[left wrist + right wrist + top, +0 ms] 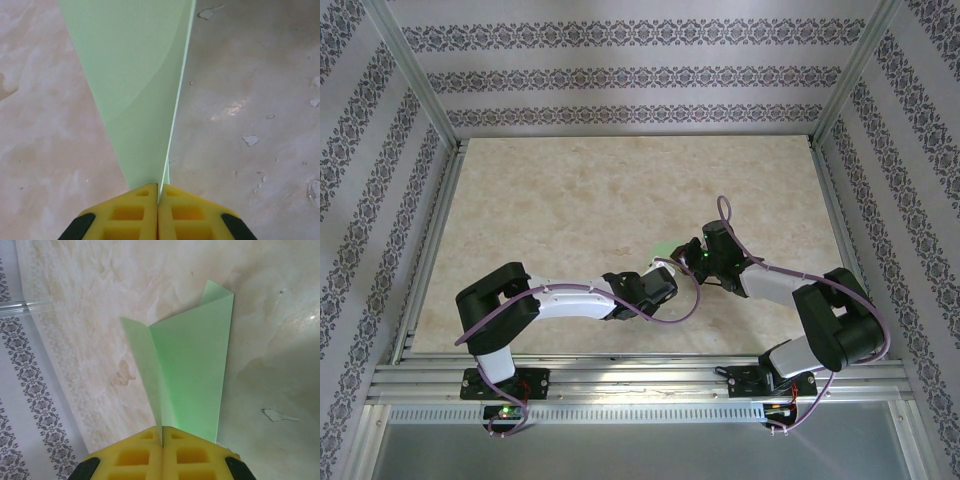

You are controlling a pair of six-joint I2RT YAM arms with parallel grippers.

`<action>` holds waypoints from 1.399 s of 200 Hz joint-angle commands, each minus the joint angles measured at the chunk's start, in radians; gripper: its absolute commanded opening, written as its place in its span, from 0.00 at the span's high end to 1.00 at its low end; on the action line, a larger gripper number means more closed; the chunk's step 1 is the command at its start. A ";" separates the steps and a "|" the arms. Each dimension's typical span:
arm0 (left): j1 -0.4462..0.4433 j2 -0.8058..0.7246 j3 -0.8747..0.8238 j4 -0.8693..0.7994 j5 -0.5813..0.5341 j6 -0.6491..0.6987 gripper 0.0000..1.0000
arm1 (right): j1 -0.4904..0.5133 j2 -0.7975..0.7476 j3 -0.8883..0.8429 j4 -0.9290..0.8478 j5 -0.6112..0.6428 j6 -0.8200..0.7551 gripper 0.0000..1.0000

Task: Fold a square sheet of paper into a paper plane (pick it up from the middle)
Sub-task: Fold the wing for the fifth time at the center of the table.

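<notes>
Listing one paper plane [192, 375]: pale green, plain, unmarked, thin stock, folded lengthwise along a sharp centre crease. By the right wrist camera two flaps are seen spreading from the crease in a shallow V, with a small folded corner showing at the far top edge. By the left wrist camera the paper is seen as a long wedge, broad at the far end and tapering to a narrow tip at the fingers. From overhead the item is placed over the marbled beige table [570, 200], right of centre, between the two wrists; whether it touches the surface cannot be told. The left gripper [158, 192] is closed, its yellow fingers [140, 212] pressed together on the narrow tip, which is caught in the seam between them. The right gripper [162, 436] is likewise closed, the crease end being pinched between its yellow pads [192, 457], with the flaps fanned out beyond the tips.
</notes>
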 commanded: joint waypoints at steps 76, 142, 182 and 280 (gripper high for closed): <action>0.019 0.003 0.001 -0.010 0.051 -0.060 1.00 | -0.064 -0.246 0.050 -0.401 0.155 -0.336 0.64; 0.057 0.024 -0.030 0.058 0.132 -0.154 1.00 | -0.145 -0.474 -0.046 -0.480 0.205 -0.348 0.49; 0.072 0.048 -0.058 0.118 0.176 -0.235 1.00 | -0.149 -0.488 -0.066 -0.480 0.186 -0.333 0.47; 0.205 -0.038 -0.229 0.490 0.577 -0.318 1.00 | -0.149 -0.512 0.040 -0.576 0.165 -0.590 0.02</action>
